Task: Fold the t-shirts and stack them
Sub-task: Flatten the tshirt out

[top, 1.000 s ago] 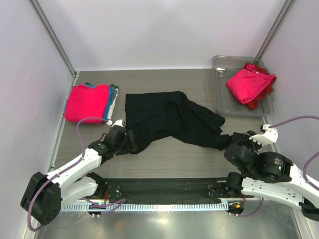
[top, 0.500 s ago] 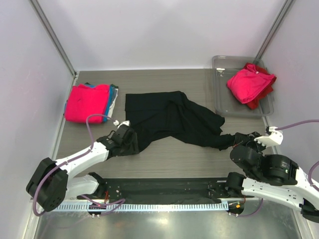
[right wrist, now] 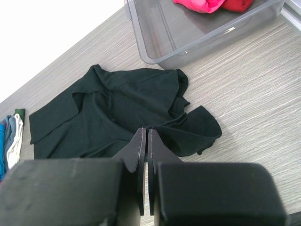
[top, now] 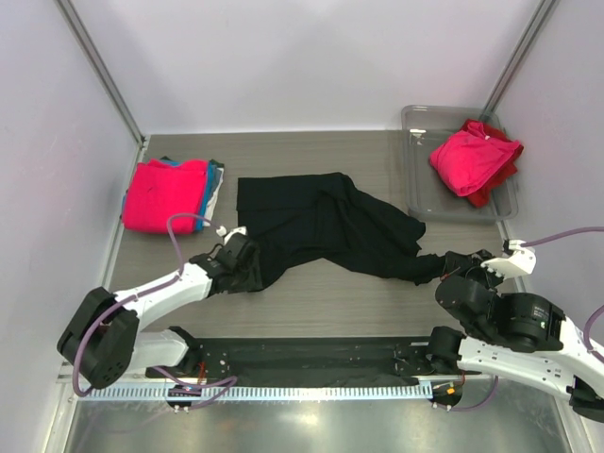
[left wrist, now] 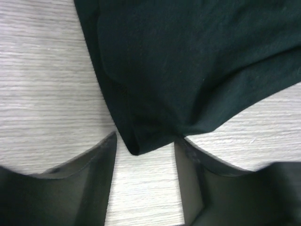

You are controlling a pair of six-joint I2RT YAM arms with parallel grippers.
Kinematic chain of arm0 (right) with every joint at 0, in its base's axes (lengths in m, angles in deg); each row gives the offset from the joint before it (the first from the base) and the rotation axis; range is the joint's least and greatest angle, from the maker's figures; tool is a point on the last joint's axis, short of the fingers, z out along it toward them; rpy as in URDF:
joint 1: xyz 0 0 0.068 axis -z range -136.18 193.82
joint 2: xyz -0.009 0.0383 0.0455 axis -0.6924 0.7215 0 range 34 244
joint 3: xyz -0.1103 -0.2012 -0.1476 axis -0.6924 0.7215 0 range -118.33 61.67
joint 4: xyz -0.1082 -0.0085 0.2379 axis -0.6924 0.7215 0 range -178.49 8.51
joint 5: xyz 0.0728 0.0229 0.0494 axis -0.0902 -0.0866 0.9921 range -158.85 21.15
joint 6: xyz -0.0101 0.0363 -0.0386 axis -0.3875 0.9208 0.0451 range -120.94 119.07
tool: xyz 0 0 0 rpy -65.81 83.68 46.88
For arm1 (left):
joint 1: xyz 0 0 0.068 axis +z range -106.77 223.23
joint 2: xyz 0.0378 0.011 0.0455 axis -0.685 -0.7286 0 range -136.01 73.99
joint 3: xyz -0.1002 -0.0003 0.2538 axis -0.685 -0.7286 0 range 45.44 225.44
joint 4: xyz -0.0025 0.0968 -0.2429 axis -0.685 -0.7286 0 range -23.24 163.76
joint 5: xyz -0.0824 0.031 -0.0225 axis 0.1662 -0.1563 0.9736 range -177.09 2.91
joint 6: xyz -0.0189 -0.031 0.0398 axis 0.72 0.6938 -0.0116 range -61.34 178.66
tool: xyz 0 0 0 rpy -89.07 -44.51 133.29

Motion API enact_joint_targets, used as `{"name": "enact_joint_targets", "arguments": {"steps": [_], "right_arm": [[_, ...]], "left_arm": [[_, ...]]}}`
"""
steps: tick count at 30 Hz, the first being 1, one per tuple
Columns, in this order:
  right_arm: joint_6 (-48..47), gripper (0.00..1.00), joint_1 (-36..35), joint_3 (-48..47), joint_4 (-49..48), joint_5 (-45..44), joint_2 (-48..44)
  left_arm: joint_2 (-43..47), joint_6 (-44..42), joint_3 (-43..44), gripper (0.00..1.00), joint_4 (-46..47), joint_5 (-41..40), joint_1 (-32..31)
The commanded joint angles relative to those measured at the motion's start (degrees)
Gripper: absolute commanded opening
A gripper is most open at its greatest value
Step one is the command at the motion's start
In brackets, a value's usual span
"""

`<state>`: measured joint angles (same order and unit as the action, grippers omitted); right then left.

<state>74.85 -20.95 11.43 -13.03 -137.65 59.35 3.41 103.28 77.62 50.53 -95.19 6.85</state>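
Note:
A large black t-shirt (top: pixel 321 226) lies crumpled on the middle of the table. My left gripper (top: pixel 247 267) is open at the shirt's near-left corner. In the left wrist view the corner tip (left wrist: pixel 136 141) lies between my left fingertips (left wrist: pixel 110 143), and the gripper (left wrist: pixel 146 143) is not closed on it. My right gripper (top: pixel 451 265) is shut on the black shirt. Its tips (right wrist: pixel 147 132) sit at the near edge of the shirt's right sleeve (right wrist: pixel 197 129). A folded pink t-shirt (top: pixel 165 193) tops a stack at the far left, with teal cloth (top: pixel 211 184) under it.
A clear grey plastic tray (top: pixel 420 184) stands at the back right and holds a pink t-shirt (top: pixel 472 156) over a red one (top: pixel 491 193). It also shows in the right wrist view (right wrist: pixel 188 42). Walls enclose the table on the left, back and right.
My left gripper has come down a little at the black shirt's near-left corner. My right arm shifted slightly right early on, then stayed. The shirt has not moved.

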Motion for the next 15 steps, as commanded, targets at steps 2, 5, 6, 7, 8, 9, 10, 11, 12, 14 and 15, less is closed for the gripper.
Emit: {"name": "enact_joint_targets", "arguments": {"steps": [2,5,6,7,8,9,10,11,12,14,15], "right_arm": [[0.59,0.02,-0.27,-1.44,-1.98,-1.78,-1.52],[0.59,0.02,-0.27,-1.44,-1.98,-1.69,-2.31],[0.59,0.02,-0.27,-1.44,-1.98,-1.61,-2.32],[0.5,0.02,-0.27,-1.53,-1.98,-1.61,-2.4],[0.33,0.02,-0.27,-1.7,-1.98,-1.52,-2.4],[0.32,0.02,-0.18,-1.71,-1.98,-1.43,-2.4],[0.32,0.02,-0.27,-1.88,-1.98,-1.43,-2.32],[0.32,0.02,-0.27,-1.88,-1.98,-1.52,-2.23],[0.5,0.02,-0.27,-1.88,-2.07,-1.52,-2.14],[0.5,0.02,-0.27,-1.62,-2.42,-1.34,-1.44],[-0.2,0.02,-0.18,-1.27,-3.82,-0.91,-1.09]], "left_arm": [[-2.36,-0.06,0.07,0.39,0.28,1.06,-1.06],[-2.28,0.73,-0.72,0.22,-0.24,1.51,-2.03],[-2.1,0.64,-1.07,0.16,-0.24,2.29,-2.29],[-1.84,0.47,-1.51,0.0,-0.24,3.17,-2.73],[-1.57,-0.06,-1.68,0.0,-0.33,3.79,-2.9],[-1.48,-0.23,-1.69,0.0,-0.59,4.75,-3.17],[-1.05,-0.41,-1.77,0.0,-0.94,5.11,-3.43],[-0.7,-0.59,-1.77,0.0,-1.03,5.46,-3.43],[-0.26,-0.67,-1.86,0.0,-1.21,5.37,-3.43],[0.45,-0.85,-1.43,0.0,-1.56,2.49,-2.91],[0.45,-1.2,-0.9,0.0,-2.0,1.43,-2.3]]}}
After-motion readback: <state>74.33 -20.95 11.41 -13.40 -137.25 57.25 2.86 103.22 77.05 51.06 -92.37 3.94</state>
